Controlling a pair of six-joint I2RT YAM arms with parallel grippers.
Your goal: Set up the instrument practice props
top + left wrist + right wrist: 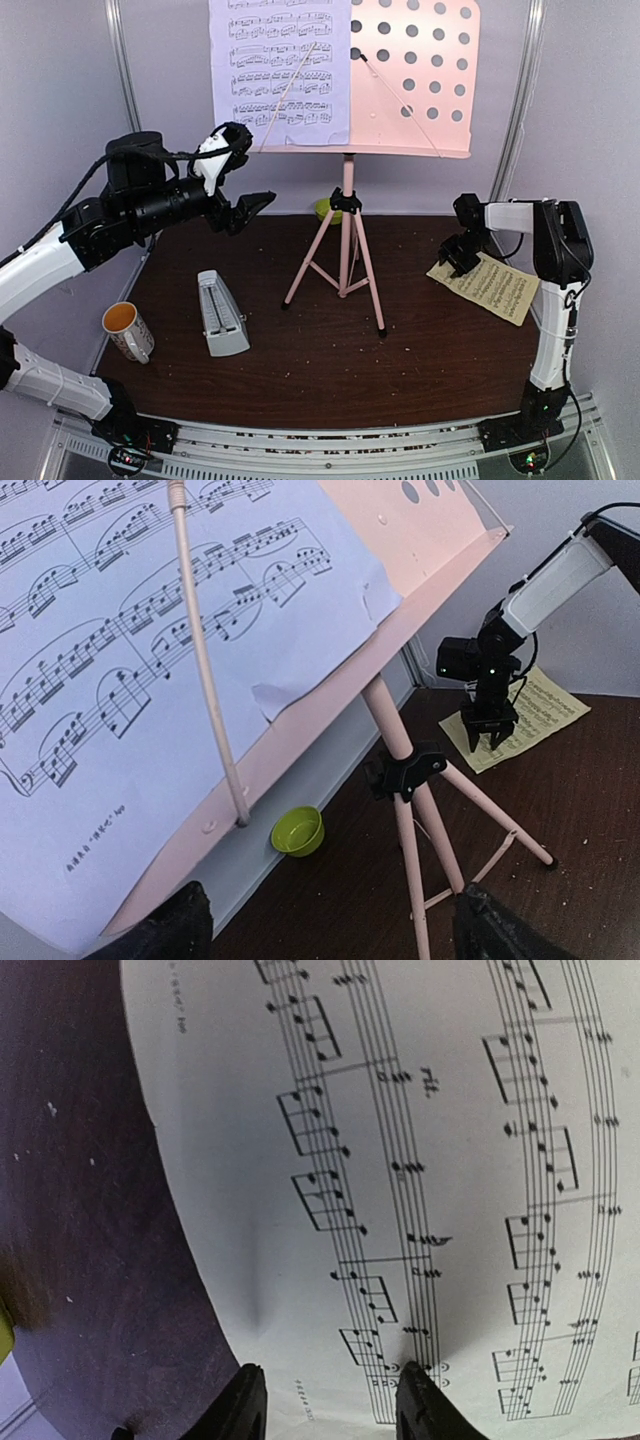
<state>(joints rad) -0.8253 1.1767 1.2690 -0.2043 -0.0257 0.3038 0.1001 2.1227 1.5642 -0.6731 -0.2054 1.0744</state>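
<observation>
Pale-yellow sheet-music page [497,290] lies flat on the dark brown table [330,370] at the right, its long axis running diagonally from the stand side toward the near right edge. Our right gripper [460,262] sits down at its stand-side corner, fingers parted over the paper with nothing pinched. We judge the right arm far nearer. The bare half of the pink tripod music stand [420,90] lies up and to its left, beside the lavender sheet-music page [280,70]. Our left gripper [245,208] hangs spread wide by that desk's lower edge. We read only staves and small printed markings, no legible brands.
</observation>
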